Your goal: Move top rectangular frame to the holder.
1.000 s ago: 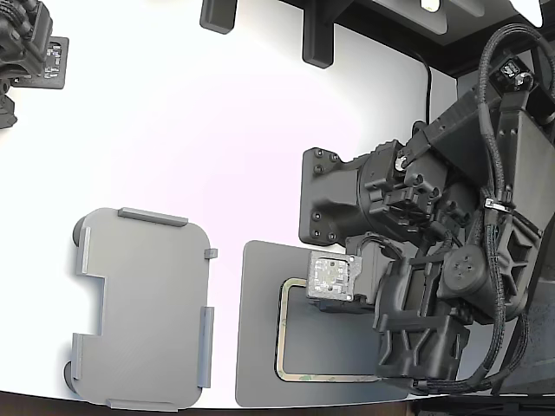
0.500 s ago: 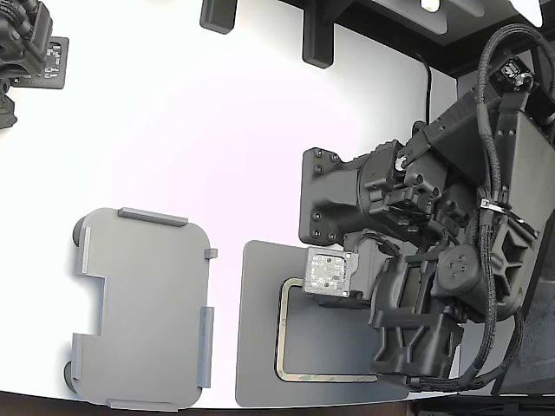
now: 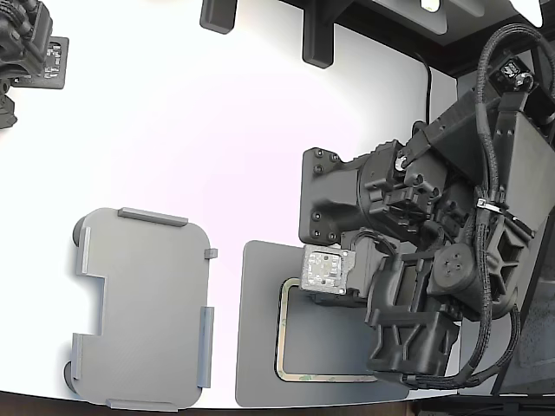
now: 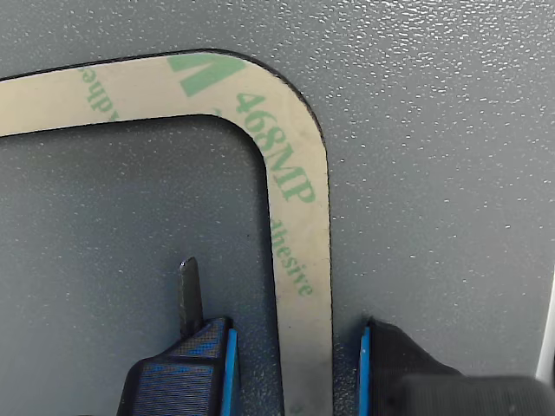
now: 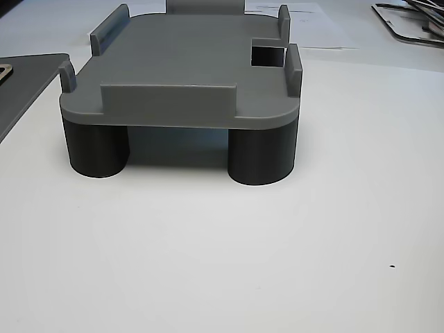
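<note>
A white counter (image 3: 217, 156) fills the room's middle, with dark brackets along its far edge and black machinery at the exterior view's upper left corner. Toward the exterior view's left stands the holder (image 3: 143, 308), a light grey tray with raised tabs on its edges and a stepped notch cut into one side; nothing lies on it. The low side camera shows it sitting up on round dark feet (image 5: 261, 154), its flat top bare.

Just to the right of the holder, apart from it, lies a darker grey mat (image 3: 258, 347), flat on the counter. On that mat rests the frame (image 3: 281, 334), a thin tan ring with rounded corners and green printed lettering, its open centre showing the mat beneath. Only its left side and lower edge are clear in the exterior view, since the black arm (image 3: 416, 260) with its cable bundles covers the rest.

From the wrist camera the pincer (image 4: 295, 368) is spread apart, one blue-edged finger (image 4: 212, 368) inside the ring and the other outside it, straddling one straight side of the frame near a rounded corner. The fingers stand beside the strip with a gap on each side, so nothing is pinched
</note>
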`<state>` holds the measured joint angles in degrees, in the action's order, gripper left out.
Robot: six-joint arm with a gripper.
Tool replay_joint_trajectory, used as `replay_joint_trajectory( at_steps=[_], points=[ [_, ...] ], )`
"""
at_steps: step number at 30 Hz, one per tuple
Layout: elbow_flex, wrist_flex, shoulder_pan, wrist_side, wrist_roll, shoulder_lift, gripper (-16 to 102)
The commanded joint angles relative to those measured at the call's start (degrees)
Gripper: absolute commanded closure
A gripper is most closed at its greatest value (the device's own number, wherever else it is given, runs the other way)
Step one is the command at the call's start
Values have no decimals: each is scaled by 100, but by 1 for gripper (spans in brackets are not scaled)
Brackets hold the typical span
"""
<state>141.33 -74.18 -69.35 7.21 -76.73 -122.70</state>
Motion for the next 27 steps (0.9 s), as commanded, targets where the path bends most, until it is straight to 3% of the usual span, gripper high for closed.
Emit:
replay_joint_trajectory(
  at_steps=[1,10,19,27],
  points=[
    [-9,114,44,0,-26,-79,35],
    [18,26,44,-18,-35,-123,59],
    [-79,-167,62,-70,26,-141,96],
    [-457,-501,79,-149,105,-114,96]
  ],
)
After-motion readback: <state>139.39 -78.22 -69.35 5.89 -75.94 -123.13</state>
